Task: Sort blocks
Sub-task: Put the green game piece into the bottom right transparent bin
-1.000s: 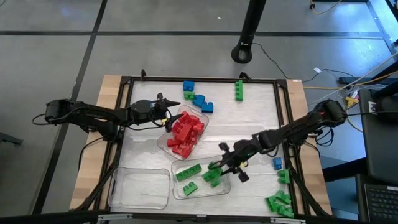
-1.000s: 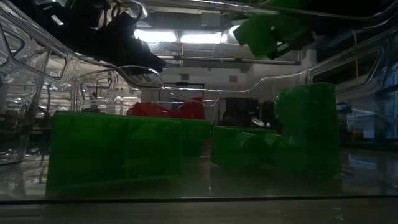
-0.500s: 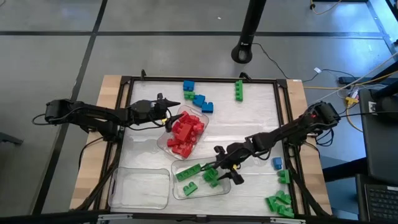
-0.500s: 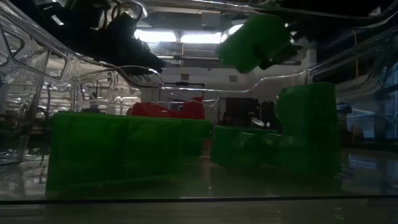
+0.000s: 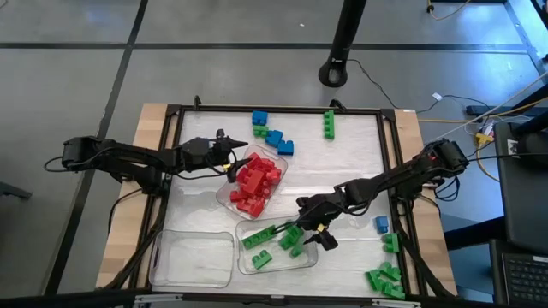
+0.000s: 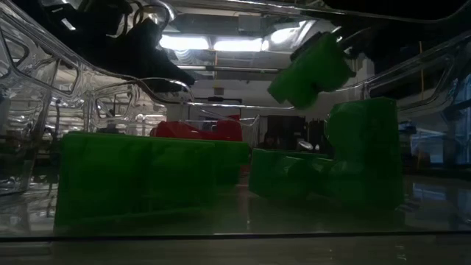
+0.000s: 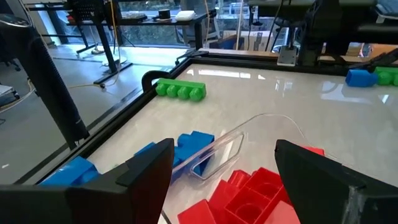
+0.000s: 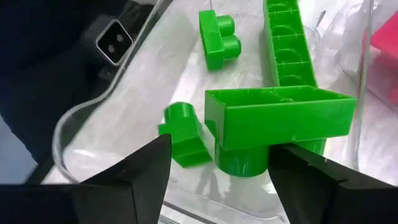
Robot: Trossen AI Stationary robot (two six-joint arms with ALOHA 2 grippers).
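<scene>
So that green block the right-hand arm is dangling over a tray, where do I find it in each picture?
High view: the green block sits below centre, at the right tool, over the green-block tray.
Low view: upper right, tilted in mid-air, above the blocks on the tray floor.
Left wrist view: not in it.
Right wrist view: centre, between the right tool's fingers.
Shared landmark: the long green block lying in that tray, also in the right wrist view.

place: lab/workshop — desks [image 7: 155,18] | ceiling strip lights [image 6: 213,44] | floor cables [image 5: 402,94]
</scene>
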